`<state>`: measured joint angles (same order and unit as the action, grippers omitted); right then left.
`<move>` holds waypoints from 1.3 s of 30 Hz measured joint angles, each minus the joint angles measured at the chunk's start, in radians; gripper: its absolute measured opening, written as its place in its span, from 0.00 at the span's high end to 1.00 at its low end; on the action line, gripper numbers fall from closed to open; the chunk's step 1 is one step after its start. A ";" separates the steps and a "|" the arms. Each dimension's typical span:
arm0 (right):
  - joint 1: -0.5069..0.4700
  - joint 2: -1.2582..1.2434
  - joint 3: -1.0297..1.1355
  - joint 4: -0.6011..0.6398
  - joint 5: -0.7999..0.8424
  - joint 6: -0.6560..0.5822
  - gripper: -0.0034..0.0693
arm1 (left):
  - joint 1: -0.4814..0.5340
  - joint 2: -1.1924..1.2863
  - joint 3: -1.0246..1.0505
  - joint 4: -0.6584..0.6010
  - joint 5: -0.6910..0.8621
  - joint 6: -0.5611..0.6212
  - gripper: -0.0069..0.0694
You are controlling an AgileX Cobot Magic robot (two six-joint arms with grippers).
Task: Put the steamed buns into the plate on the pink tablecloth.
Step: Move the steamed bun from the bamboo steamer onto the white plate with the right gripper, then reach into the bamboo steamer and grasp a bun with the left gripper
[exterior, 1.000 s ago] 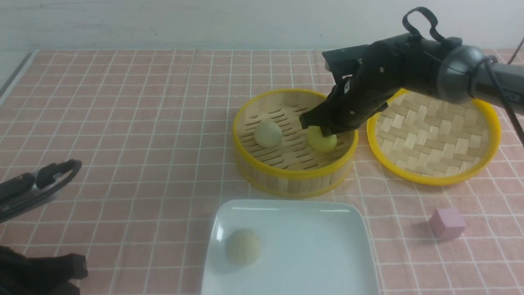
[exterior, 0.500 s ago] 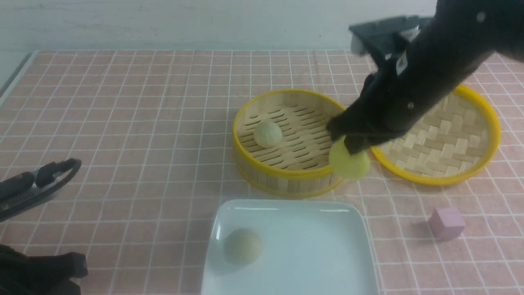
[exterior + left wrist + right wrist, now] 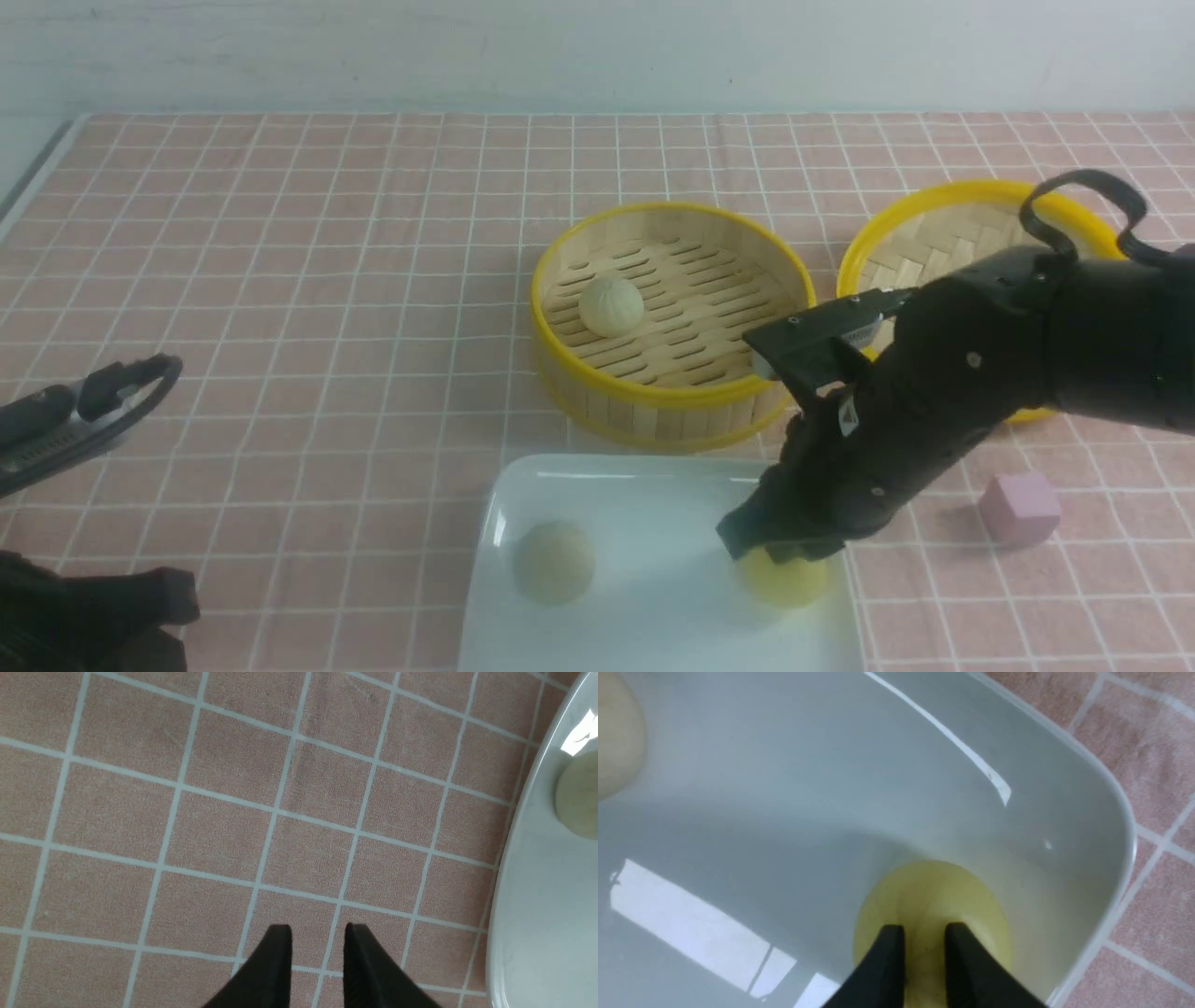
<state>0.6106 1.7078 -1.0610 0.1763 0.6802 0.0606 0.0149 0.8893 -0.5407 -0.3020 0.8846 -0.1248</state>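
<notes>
Right wrist view. The yellow steamed bun (image 3: 931,886) is seated near the plate (image 3: 784,788) rim beneath the right claw (image 3: 924,928); whether it is clamped cannot be told. Full release is advised before a straight lift.

Soft, even light falls from above and the front view is bright, though slightly soft in detail. The pink cube (image 3: 1018,507) casts a faint shadow toward its 9 o'clock. In the right wrist view the plate (image 3: 784,788) carries a white glare streak at 1 o'clock and a blocky reflection at 8 o'clock. The cream bun (image 3: 612,732) at 10 o'clock is blurred. The left wrist view renders the tablecloth (image 3: 187,812) crisply.
</notes>
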 joint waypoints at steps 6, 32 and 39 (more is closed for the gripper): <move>0.000 -0.012 -0.051 -0.043 0.095 -0.025 0.45 | 0.000 0.000 0.000 0.001 -0.017 0.000 0.65; -0.007 -0.859 0.298 -0.321 0.282 -0.008 0.97 | -0.058 0.367 -0.301 -0.440 -0.020 0.243 0.91; -0.007 -0.910 0.341 -0.338 0.219 -0.007 0.96 | -0.310 0.660 -0.560 -0.446 -0.085 0.204 0.90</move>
<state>0.6034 0.7981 -0.7199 -0.1619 0.8991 0.0533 -0.2953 1.5490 -1.1007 -0.7483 0.7992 0.0790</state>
